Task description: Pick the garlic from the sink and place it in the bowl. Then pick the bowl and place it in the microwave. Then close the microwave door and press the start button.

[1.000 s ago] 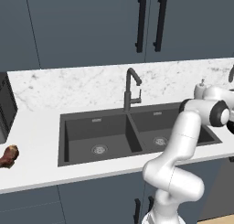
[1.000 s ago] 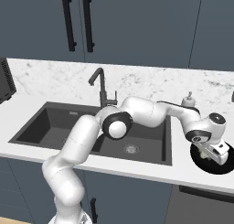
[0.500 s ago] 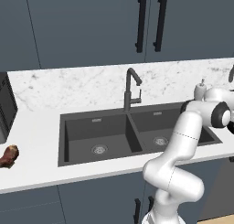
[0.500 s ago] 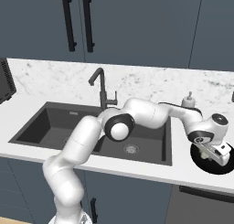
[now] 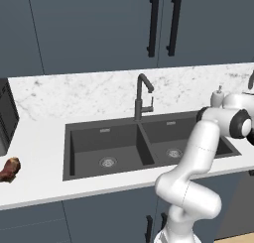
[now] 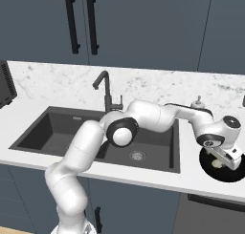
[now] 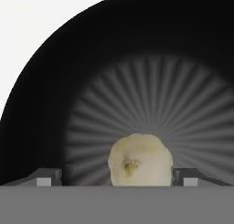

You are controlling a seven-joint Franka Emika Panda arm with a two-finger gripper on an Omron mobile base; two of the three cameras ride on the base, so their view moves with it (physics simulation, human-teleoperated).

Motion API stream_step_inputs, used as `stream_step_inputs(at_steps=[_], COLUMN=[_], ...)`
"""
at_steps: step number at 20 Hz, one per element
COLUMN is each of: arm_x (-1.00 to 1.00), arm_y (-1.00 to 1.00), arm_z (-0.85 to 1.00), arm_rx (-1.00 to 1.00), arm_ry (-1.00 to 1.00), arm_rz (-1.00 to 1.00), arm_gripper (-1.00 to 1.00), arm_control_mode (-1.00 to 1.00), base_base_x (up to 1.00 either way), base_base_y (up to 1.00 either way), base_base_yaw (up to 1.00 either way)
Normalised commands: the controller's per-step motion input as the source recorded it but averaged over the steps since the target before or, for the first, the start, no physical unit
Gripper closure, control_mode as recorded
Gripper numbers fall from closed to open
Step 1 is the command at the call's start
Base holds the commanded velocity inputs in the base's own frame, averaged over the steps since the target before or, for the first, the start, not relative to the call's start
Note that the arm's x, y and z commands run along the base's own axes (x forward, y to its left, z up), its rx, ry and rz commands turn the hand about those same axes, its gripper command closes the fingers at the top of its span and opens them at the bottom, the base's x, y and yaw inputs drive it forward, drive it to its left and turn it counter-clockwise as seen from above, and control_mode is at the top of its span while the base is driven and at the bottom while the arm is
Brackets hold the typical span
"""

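The garlic [image 7: 139,159], a pale cream bulb, lies on the floor of the glossy black bowl [image 7: 137,58]. My gripper [image 7: 116,177] hovers just over it, open, with one fingertip [image 7: 45,176] on each side and a gap between each tip and the bulb. From the right base camera, the bowl [image 6: 234,173] stands on the counter right of the sink [image 6: 48,132], with the garlic [image 6: 217,164] inside and the gripper [image 6: 226,157] pointing down into it. The dark two-basin sink [image 5: 99,143] shows nothing in it. The microwave is partly in view at the far left.
A dark gooseneck faucet [image 5: 142,95] stands behind the sink. A small soap dispenser [image 6: 197,103] sits behind the arm. A brown meat piece [image 5: 9,168] lies on the left counter. The microwave's dark edge [image 5: 6,118] stands far left. Cabinets hang above.
The fingers have spread apart and let go of the garlic, which now rests in the bowl. The arm has hardly moved.
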Motion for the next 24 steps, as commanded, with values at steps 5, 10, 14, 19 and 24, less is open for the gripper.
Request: stream_step_inputs(at_steps=[5,10,14,19,24], arm_x=[-0.06,-0.04,0.01,0.32,0.18], arm_y=[0.42,0.68,0.46,0.07,-0.04], arm_z=[0.51,0.26,0.08,0.00,0.00], arm_rx=[-0.15,-0.26,-0.17,-0.03,0.01], arm_ry=[-0.03,0.08,0.15,0.24,0.06], arm_rz=[0.07,0.10,0.06,0.09,0.13], arm_gripper=[-1.00,-1.00,-1.00,-1.00,-1.00], arm_control_mode=[-1.00,-1.00,-1.00,-1.00,-1.00], base_base_x=[0.00,0.00,0.00,0.00,0.00], base_base_y=[0.00,0.00,0.00,0.00,0.00], base_base_yaw=[0.00,0.00,0.00,0.00,0.00])
